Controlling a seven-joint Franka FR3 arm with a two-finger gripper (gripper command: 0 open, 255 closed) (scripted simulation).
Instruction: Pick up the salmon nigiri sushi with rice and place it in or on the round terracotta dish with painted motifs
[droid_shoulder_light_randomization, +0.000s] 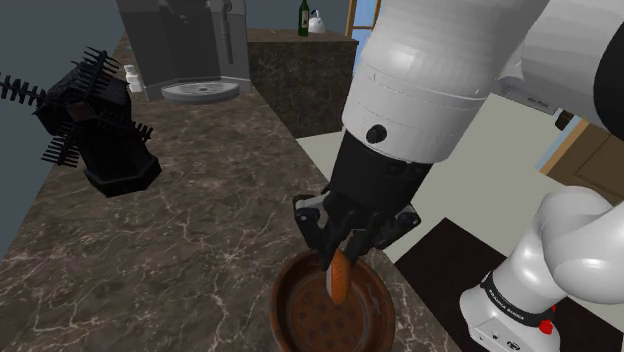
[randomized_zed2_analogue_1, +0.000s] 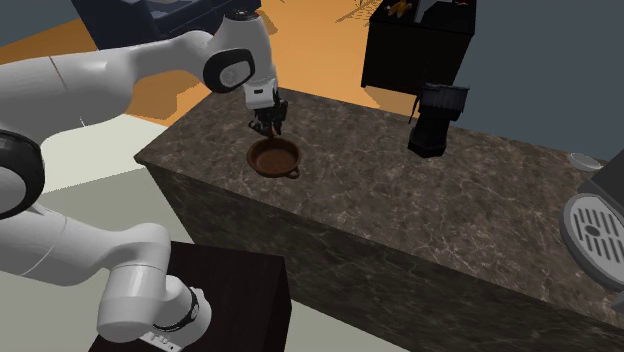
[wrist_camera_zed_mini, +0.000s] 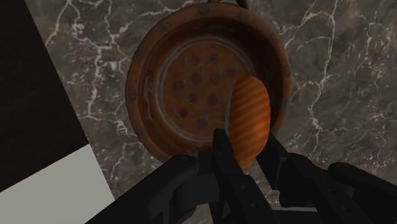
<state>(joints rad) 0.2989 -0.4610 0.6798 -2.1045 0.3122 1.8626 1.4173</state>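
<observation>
Gripper (droid_shoulder_light_randomization: 338, 252) closed narrow on the sushi (droid_shoulder_light_randomization: 338, 280). Piece hangs end-down just above the dish (droid_shoulder_light_randomization: 300, 315), off-centre toward one rim, clear of the surface (droid_shoulder_light_randomization: 200, 250). Best to centre it, lower near the dish floor, then release gently so it doesn't tip out.

Counter (droid_shoulder_light_randomization: 180, 260), contents:
- Dish (droid_shoulder_light_randomization: 290, 320): near edge, beside the stand (droid_shoulder_light_randomization: 450, 255).
- Sushi (droid_shoulder_light_randomization: 338, 278): over the dish, clasped in the gripper (droid_shoulder_light_randomization: 337, 258) (contact with the dish cannot be told).
- Windmill-shaped object (droid_shoulder_light_randomization: 100, 130): shoulder view's left, well apart.
- Coffee machine (droid_shoulder_light_randomization: 195, 45): far end.
- Bottle (droid_shoulder_light_randomization: 304, 18): beyond, on another unit.
</observation>
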